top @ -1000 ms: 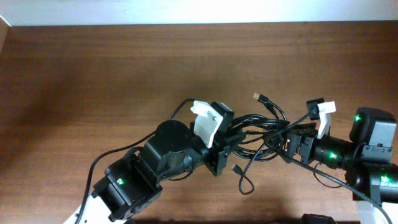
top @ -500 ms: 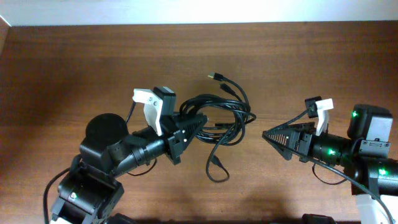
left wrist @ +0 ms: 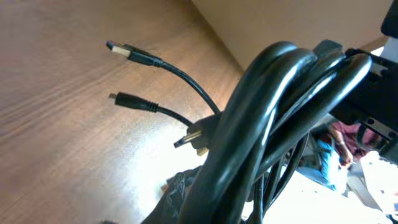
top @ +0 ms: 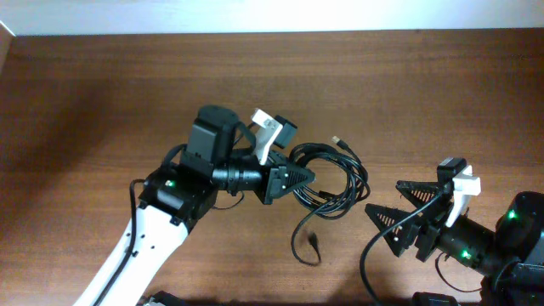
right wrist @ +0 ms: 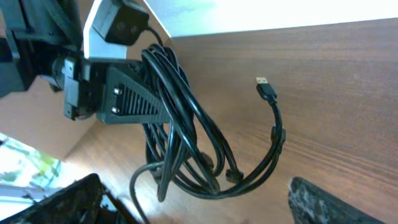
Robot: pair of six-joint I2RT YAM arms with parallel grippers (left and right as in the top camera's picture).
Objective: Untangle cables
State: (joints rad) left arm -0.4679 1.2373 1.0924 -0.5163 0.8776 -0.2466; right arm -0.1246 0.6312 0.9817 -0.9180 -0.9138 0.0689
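The cables are a tangled bundle of thin black loops lifted over the middle of the table. My left gripper is shut on the bundle's left side. One USB plug sticks out at the top, and a loose tail hangs above the wood. In the left wrist view the cables fill the foreground, with plugs hanging beyond. My right gripper stands open at the lower right, apart from the bundle. The right wrist view shows the cables hanging from the left gripper, between its own spread fingers.
The brown wooden table stretches to a pale wall edge at the back. The left arm's body lies to the left of the bundle. The right arm's base sits at the lower right corner.
The left gripper has carried the bundle leftward, then back right toward the middle. The right gripper has let go of the cables and drawn back to the lower right, jaws slightly wider.
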